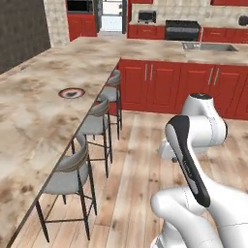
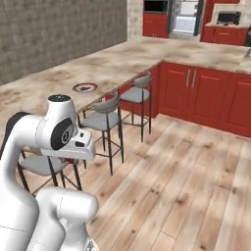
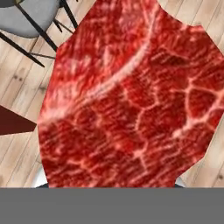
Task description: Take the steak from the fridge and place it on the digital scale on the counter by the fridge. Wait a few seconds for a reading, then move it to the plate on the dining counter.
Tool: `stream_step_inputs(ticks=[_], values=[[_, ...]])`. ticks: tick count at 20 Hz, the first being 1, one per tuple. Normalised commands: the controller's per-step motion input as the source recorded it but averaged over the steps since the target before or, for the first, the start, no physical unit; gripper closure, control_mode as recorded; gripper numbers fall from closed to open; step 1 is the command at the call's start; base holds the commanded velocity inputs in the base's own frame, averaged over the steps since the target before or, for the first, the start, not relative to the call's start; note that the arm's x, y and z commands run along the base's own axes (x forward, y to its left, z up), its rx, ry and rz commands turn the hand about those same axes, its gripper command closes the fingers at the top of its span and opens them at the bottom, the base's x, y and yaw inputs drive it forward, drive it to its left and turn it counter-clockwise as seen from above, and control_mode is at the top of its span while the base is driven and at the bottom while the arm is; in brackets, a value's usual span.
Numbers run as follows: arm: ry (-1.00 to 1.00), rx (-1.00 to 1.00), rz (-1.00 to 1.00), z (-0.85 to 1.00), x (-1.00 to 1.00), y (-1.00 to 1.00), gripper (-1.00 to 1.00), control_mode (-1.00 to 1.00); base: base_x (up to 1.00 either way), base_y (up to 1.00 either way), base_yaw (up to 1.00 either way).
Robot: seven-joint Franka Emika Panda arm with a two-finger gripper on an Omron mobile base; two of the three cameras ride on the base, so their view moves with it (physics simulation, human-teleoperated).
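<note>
The steak [image 3: 127, 96], red with pale marbling, sits right up against the hand camera, above wooden floor planks [image 3: 17, 87] and one grey stool seat [image 3: 26, 15] at the upper left. The finger tips are hidden behind the meat, but so close and square to the lens, it is probably clamped between them. In the right base view a sliver of red [image 2: 70, 160] shows under the arm's white wrist, though it is too small to be sure it is the meat.

The arm [image 1: 193, 145] is folded low over the wooden floor [image 1: 140, 160], beside the row of bar stools [image 1: 72, 174]. The stools stand along the edge of the dining counter [image 1: 29, 126], the long marbled top. On it lies the plate [image 1: 71, 93], round with a dark reddish rim, well apart from the arm and near the counter's stool-side edge. Far off at the back stand red cabinets [image 1: 169, 82] and the fridge [image 1: 112, 14].
</note>
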Motion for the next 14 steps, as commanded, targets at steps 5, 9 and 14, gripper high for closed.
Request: stream_step_inputs(ticks=[5, 9, 14], values=[[0.0, 0.0, 0.0, 0.0, 0.0, 0.0, 1.0, 1.0, 0.74, -0.92, 0.58], [0.0, 0.0, 0.0, 0.0, 0.0, 0.0, 1.0, 1.0, 0.77, -0.85, 0.61], [0.0, 0.0, 0.0, 0.0, 0.0, 0.0, 1.0, 1.0, 0.79, -0.85, 0.6]])
